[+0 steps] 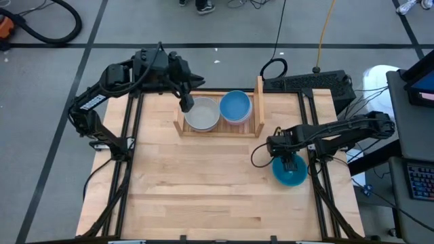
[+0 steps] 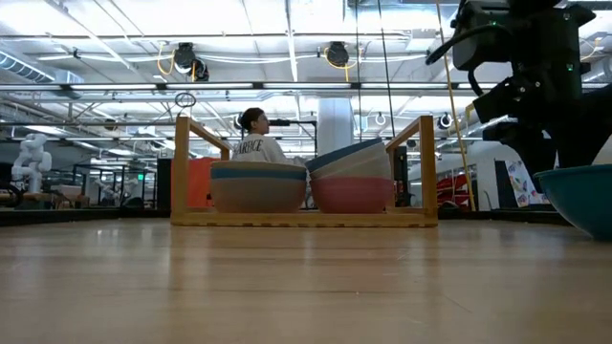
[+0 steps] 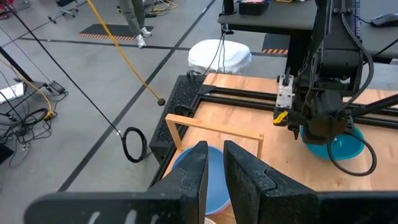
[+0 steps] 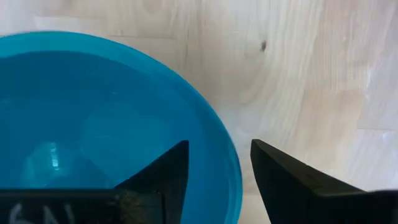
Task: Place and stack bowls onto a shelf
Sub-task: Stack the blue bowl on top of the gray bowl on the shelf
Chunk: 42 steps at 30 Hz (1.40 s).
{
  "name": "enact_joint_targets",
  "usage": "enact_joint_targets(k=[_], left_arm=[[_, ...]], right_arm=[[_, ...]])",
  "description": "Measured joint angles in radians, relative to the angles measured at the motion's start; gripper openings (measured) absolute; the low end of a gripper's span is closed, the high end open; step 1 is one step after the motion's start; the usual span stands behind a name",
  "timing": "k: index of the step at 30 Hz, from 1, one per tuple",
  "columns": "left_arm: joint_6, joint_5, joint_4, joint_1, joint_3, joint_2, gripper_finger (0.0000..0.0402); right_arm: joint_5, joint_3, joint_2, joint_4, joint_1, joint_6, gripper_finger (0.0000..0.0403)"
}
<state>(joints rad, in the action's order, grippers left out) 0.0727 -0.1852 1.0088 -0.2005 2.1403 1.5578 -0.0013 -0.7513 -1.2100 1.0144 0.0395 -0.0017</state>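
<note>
Teal bowl point(image 4: 93, 124) rim sits between right end effector point(image 4: 214, 171) fingers.

The teal bowl point(image 2: 583, 196) is cut off by the right edge in the low view, and much of it is covered by the right gripper point(image 1: 290, 163) in the high view. The lower bowls stacked in the shelf point(image 2: 304, 216) are mostly hidden in the high view. The left gripper point(image 3: 214, 169) is cropped at the bottom edge.

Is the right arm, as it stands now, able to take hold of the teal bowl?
Probably yes. The right gripper already sits at the teal bowl, its open jaws standing on either side of the bowl's rim, one inside and one outside. Nothing else lies near the bowl on the table.
</note>
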Motion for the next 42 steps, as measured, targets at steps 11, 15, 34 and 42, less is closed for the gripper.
enact_joint_targets(k=[11,15,34,42], left_arm=[[-0.002,0.0,-0.001,0.0,0.0,0.0,0.0058],[-0.002,0.0,-0.001,0.0,0.0,0.0,0.0058],[-0.003,0.0,0.046,0.0,0.001,0.0,0.0058],[-0.002,0.0,0.045,0.0,0.001,0.0,0.0058]], right_arm=[[-0.023,-0.002,-0.034,-0.058,0.0,-0.057,0.0017],[-0.078,-0.028,-0.021,-0.058,-0.007,0.003,0.0017],[0.165,-0.609,-0.04,-0.016,-0.086,-0.046,0.0005],[0.157,-0.841,-0.201,-0.113,-0.151,-0.209,0.0005]])
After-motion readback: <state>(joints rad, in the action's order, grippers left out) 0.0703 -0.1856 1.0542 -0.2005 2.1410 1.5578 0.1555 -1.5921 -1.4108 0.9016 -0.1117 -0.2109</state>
